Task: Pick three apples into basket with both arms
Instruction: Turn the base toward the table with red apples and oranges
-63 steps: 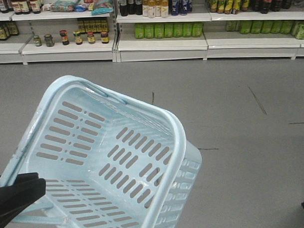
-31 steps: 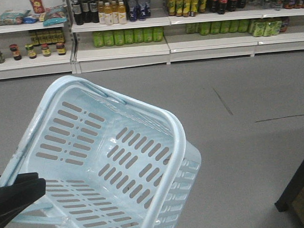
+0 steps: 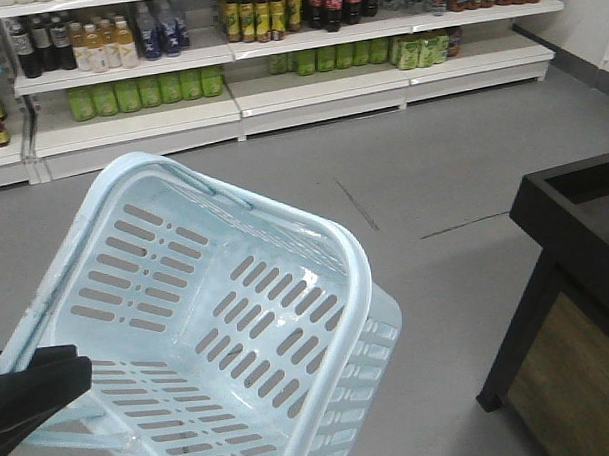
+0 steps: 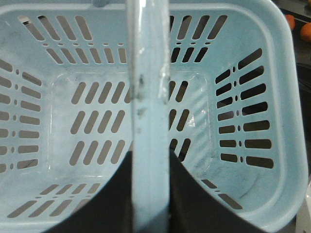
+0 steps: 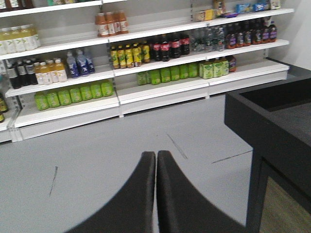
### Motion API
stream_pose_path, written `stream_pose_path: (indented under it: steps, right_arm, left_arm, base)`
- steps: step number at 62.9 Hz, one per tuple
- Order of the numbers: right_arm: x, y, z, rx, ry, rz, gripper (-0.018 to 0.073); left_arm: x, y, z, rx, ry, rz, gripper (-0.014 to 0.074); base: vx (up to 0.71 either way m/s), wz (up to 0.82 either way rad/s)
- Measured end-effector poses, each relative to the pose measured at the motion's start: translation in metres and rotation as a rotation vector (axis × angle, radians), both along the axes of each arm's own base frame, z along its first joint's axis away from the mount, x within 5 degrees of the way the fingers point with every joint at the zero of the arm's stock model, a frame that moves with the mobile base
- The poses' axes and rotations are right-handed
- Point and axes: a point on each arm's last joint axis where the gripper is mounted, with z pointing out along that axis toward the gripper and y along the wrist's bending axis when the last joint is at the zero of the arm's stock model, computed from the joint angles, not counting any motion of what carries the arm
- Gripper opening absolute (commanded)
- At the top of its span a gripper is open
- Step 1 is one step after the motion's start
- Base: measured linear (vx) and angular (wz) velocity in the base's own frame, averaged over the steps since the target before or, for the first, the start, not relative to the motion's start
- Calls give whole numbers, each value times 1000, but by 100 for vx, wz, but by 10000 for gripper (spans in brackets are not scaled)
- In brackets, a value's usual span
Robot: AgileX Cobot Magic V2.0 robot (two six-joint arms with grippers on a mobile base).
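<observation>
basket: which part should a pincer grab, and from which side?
The loop handle, from the open-top side. It is a narrow bar that fits between the fingers, unlike the broad rounded rim of the basket; the left pincer straddles it that way.

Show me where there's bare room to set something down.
Inside the basket: its slotted bottom is bare wall to wall. The grey floor between the shelves and the black stand is also open. The shelves are packed with bottles.

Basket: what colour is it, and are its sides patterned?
Pale blue-white basket, with rows of slots in sides and bottom; clearest in the exterior front-facing view.
</observation>
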Motion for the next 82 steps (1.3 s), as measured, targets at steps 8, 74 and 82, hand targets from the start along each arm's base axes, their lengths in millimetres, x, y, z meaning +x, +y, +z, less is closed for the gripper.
stream_pose_path:
  steps: [8, 74, 82]
  right_arm:
    - [0, 0, 0, 0, 0, 0, -7]
    - [0, 0, 0, 0, 0, 0, -7]
    - [0, 0, 0, 0, 0, 0, -7]
  left_arm:
    - [0, 0, 0, 0, 0, 0, -6]
    - [0, 0, 0, 0, 0, 0, -6]
    - [0, 0, 0, 0, 0, 0, -6]
  base:
    - [14, -47]
    - [12, -49]
    - [9, -40]
